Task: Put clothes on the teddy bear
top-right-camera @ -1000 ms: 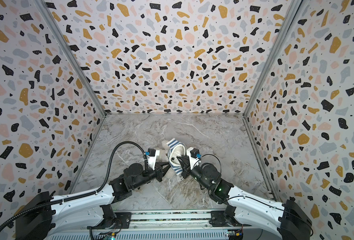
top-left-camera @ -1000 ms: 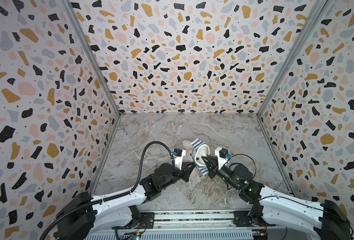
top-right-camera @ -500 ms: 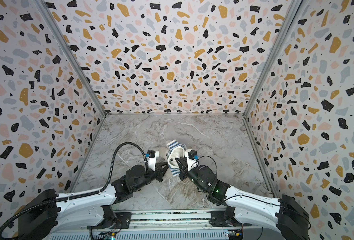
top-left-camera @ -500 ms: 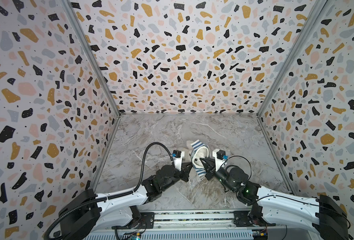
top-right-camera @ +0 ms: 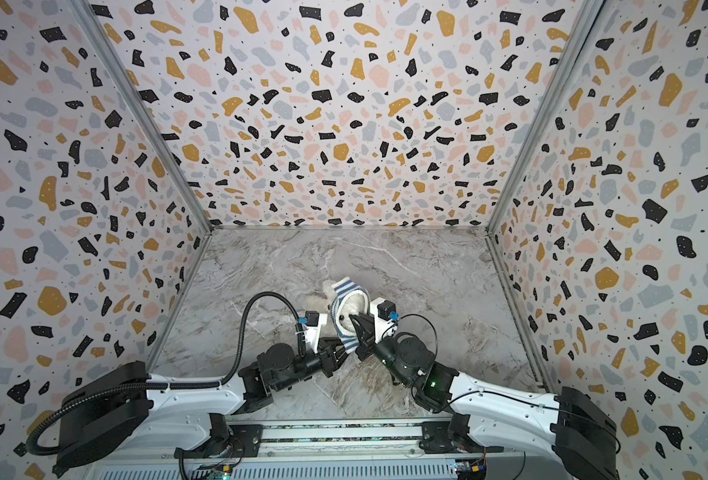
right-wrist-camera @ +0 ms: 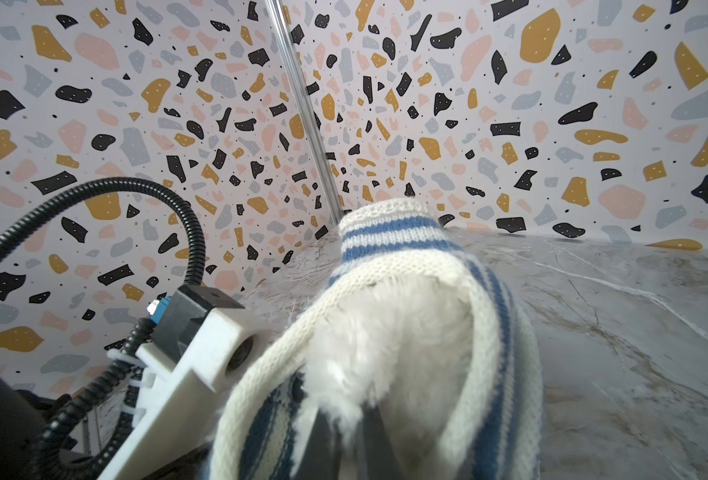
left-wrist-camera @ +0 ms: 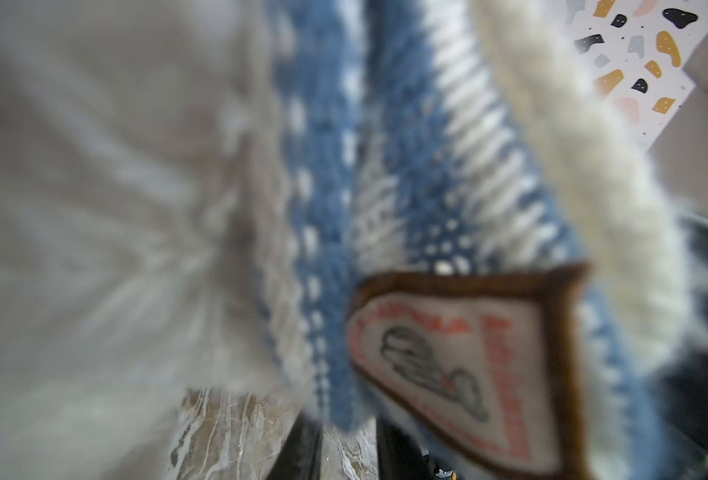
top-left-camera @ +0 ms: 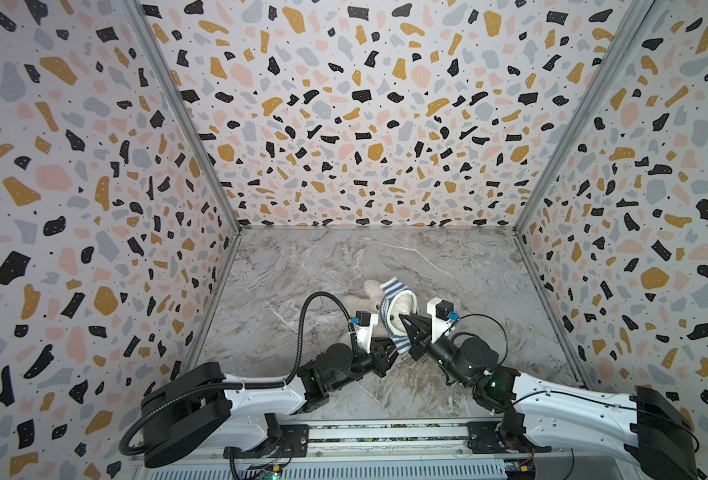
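Observation:
The teddy bear [top-left-camera: 403, 302] lies near the middle of the marble table, its white fur showing through the wide opening of a blue-and-white striped shirt [top-left-camera: 388, 291] that sits partly over it. In both top views a furry limb [top-right-camera: 328, 287] sticks out on the far side. My right gripper [top-left-camera: 404, 319] is shut inside the opening, and in the right wrist view a tuft of the teddy bear's fur [right-wrist-camera: 393, 332] is pinched between its fingers. Below the shirt's near hem, my left gripper [left-wrist-camera: 346, 440] stands slightly open with bare table in the gap. The shirt's badge [left-wrist-camera: 456, 365] hangs close to it.
Terrazzo-patterned walls [top-left-camera: 344, 124] close the marble table [top-left-camera: 302, 270] in on three sides. A metal rail [top-left-camera: 385, 436] runs along the front edge. The left arm's black cable [top-left-camera: 306, 316] loops up beside the bear.
My left gripper's jaws have parted slightly from shut, letting go of the shirt's hem. The right gripper has stayed shut, and the bear has barely moved.

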Tool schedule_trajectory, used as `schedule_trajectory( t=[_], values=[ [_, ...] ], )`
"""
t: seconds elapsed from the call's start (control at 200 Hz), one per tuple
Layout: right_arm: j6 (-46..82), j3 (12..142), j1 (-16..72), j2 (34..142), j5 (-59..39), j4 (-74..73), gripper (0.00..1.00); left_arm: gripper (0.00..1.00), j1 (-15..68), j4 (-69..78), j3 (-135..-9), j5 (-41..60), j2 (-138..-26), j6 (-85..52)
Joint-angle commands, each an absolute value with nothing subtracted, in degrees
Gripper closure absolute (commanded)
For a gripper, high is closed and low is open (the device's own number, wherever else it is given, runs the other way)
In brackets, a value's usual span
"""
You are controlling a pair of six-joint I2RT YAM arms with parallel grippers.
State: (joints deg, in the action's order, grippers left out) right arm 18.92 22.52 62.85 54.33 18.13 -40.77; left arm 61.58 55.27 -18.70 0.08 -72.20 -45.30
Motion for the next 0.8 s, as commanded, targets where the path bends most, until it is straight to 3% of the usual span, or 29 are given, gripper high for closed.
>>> schedule_trajectory(
  t=[0.0,0.15,0.796],
  values=[
    [18.8,23.7,63.5,53.3,19.6,-44.7,1.00,0.82,61.9,63.2,-19.0,0.0,-72.1,-46.8],
    [19.2,22.8,63.6,52.3,20.2,-44.1,1.00,1.00,61.8,63.2,-17.9,-1.5,-71.4,-47.4],
    [20.6,24.0,64.2,49.0,21.1,-41.8,1.00,1.00,60.0,56.4,-14.2,-12.4,-71.5,-47.0]
  ],
)
